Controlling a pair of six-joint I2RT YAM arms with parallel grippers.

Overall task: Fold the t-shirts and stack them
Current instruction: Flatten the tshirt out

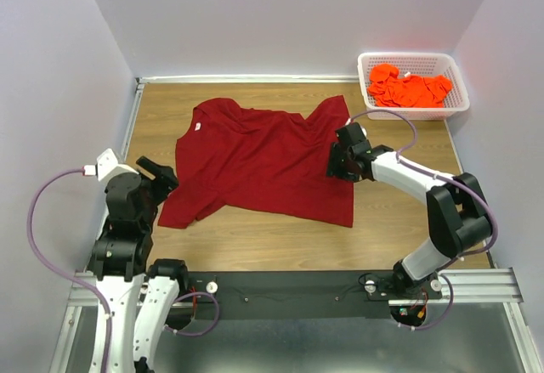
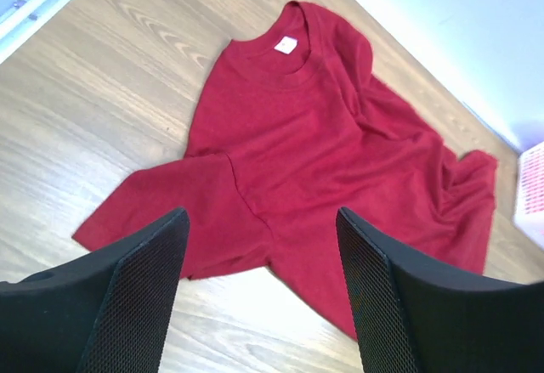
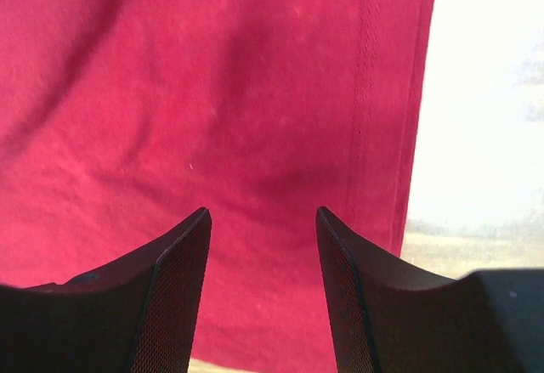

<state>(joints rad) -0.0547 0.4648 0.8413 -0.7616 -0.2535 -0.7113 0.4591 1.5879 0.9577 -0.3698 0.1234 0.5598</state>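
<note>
A large maroon t-shirt (image 1: 263, 165) lies spread and partly rumpled on the wooden table, collar to the far left. Bright orange t-shirts (image 1: 408, 89) are heaped in the basket at the back right. My left gripper (image 1: 161, 174) is high above the table, well clear of the shirt's near-left sleeve. In the left wrist view the left gripper (image 2: 262, 216) is open and empty, with the maroon shirt (image 2: 323, 144) ahead of it. My right gripper (image 1: 340, 157) is over the shirt's right side. In the right wrist view the right gripper (image 3: 262, 213) stands open just above the maroon cloth (image 3: 212, 93) near its stitched hem, pinching nothing.
A white mesh basket (image 1: 414, 56) sits in the back right corner and shows at the right edge of the left wrist view as the basket (image 2: 534, 190). Pale walls close in the table on three sides. Bare wood (image 1: 255, 241) lies in front of the shirt.
</note>
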